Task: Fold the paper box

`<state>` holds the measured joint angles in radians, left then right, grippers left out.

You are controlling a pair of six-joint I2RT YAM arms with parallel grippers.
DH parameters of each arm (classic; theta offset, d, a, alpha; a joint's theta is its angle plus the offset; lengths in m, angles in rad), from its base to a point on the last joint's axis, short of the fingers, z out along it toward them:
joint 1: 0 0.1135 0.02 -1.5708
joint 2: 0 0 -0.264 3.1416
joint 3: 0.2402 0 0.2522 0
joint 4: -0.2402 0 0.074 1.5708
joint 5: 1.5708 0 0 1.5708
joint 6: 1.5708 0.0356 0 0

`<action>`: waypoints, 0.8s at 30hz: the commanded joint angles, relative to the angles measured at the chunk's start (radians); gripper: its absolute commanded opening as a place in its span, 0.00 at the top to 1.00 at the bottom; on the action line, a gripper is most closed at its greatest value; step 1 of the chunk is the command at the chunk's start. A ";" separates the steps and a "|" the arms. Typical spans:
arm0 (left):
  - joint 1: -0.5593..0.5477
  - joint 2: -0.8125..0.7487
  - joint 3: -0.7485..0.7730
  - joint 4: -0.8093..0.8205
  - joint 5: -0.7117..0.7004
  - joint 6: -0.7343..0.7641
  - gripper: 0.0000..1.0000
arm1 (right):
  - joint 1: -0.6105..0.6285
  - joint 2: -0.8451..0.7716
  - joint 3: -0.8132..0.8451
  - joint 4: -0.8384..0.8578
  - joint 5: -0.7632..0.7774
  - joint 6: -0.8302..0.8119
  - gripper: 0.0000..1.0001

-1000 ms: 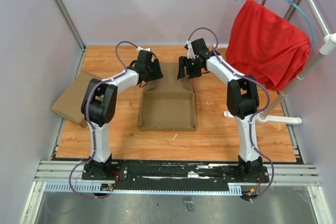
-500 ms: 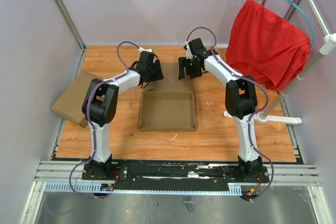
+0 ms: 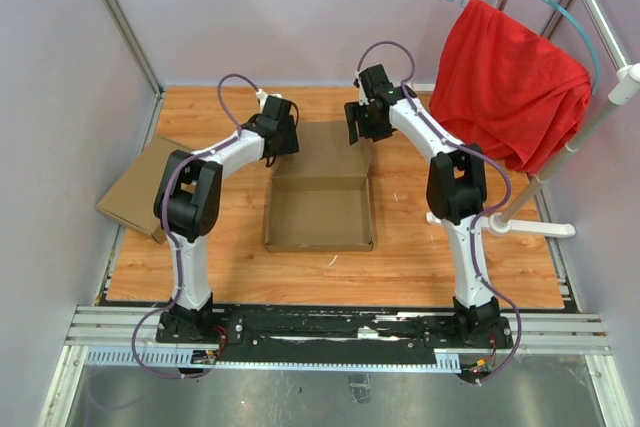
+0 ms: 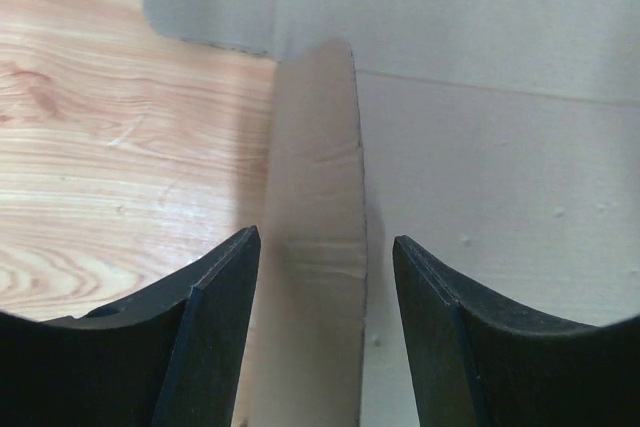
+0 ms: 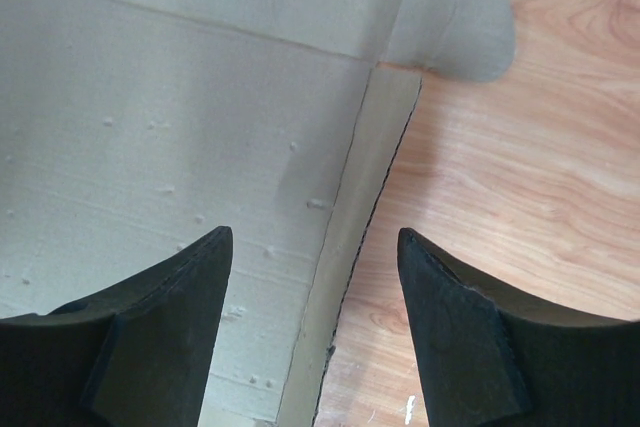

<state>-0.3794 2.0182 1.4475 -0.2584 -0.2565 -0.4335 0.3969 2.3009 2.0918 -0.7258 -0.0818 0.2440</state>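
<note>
The paper box (image 3: 318, 212) is a brown cardboard tray in the middle of the table, with its lid panel (image 3: 322, 152) reaching back from it. My left gripper (image 3: 283, 137) is at the lid's left edge. In the left wrist view it is open (image 4: 325, 247), its fingers either side of the upright left side flap (image 4: 320, 197) without touching it. My right gripper (image 3: 358, 125) is at the lid's right edge. In the right wrist view it is open (image 5: 315, 247), astride the right side flap (image 5: 360, 197).
A lighter tan cardboard box (image 3: 140, 187) lies at the table's left edge. A red cloth (image 3: 510, 82) hangs on a white rack at the right, whose foot (image 3: 525, 227) rests on the table. Purple walls close the back and the sides.
Both grippers have moved slightly apart and turned. The lid panel now shows more fully between them.
</note>
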 commanded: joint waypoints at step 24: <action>0.061 -0.089 0.032 -0.004 -0.027 0.018 0.38 | -0.013 0.091 0.126 -0.018 0.035 -0.005 0.99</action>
<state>-0.3328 1.9617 1.4796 -0.2947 -0.2684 -0.4267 0.3927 2.3974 2.2169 -0.7601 -0.0952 0.2329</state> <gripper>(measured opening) 0.620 0.019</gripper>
